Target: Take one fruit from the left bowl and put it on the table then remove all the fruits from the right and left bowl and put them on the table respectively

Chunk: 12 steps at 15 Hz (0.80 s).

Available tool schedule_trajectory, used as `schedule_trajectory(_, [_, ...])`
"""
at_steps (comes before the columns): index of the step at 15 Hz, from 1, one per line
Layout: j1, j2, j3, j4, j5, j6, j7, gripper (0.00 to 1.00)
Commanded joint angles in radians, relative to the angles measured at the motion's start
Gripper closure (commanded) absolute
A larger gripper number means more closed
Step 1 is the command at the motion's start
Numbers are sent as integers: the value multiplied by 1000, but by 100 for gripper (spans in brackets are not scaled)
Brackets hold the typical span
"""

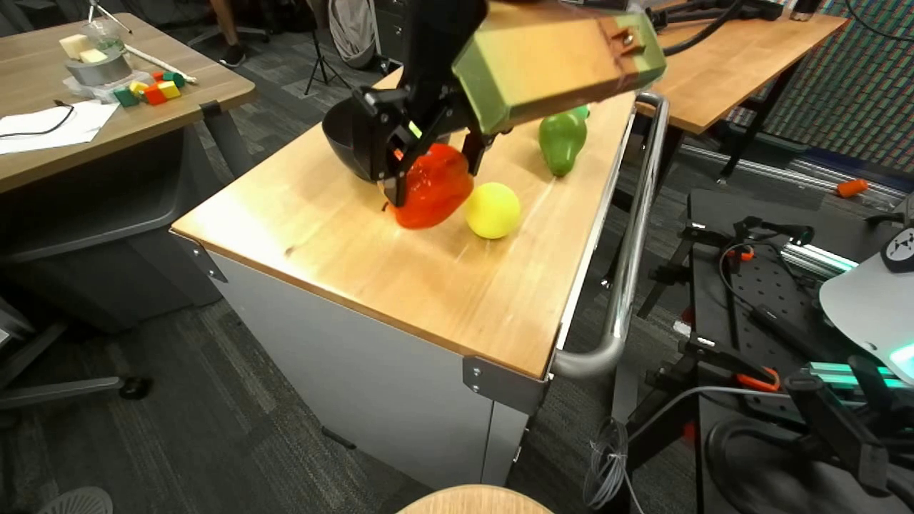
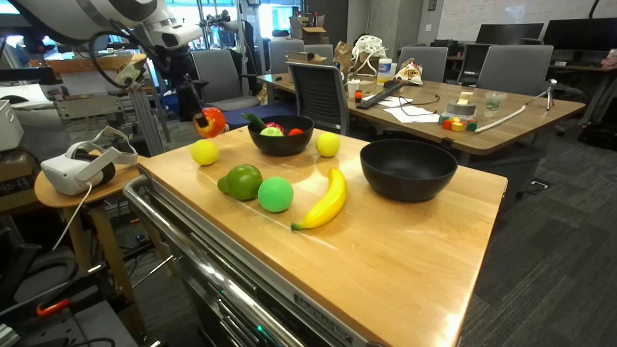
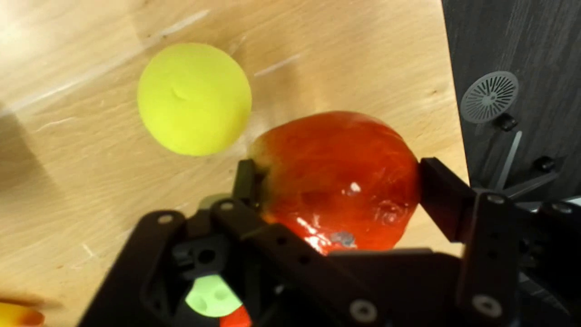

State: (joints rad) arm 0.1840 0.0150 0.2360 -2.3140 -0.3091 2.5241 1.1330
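Wrist view: the gripper (image 3: pixel 338 184) pinches a red fruit (image 3: pixel 345 154), one finger pressed to each side, and we look past it to the worktop (image 3: pixel 345 54), whose edge runs close by on the right. In both exterior views we find this fruit held up off the wood, toward a short edge; we cannot tell its kind. Near it a yellow ball (image 3: pixel 194 99) rests on the surface, closer to the edge with the metal rail (image 1: pixel 632 250) than to the opposite long edge.

Along the rail edge, in an exterior view, we pick out a green pear-shaped fruit (image 2: pixel 243 182) and, just beside it, a green ball (image 2: pixel 275 194). A banana (image 2: pixel 328 202) lies farther in, between that ball and a black bowl (image 2: pixel 409 180) near the opposite long edge, toward its right-hand corner. Farther along the same edge stands a fruit-filled bowl (image 2: pixel 282 146), where we make out a light green piece (image 2: pixel 271 132), a red piece (image 2: pixel 295 131) and a long dark green piece (image 2: pixel 254 120). Another yellow ball (image 2: pixel 328 144) sits between the two bowls.
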Motion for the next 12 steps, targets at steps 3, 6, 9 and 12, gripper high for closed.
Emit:
schedule_trajectory(3, [36,132,-29,51,-63,99,0,39])
schedule_trajectory(6, [54,148,-40,88,-45,87,-18,4])
schedule_trajectory(9, [73,134,-50,120,-55,53,-23,0])
schedule_trajectory(12, [80,101,-64,170,-65,-7,-20,0])
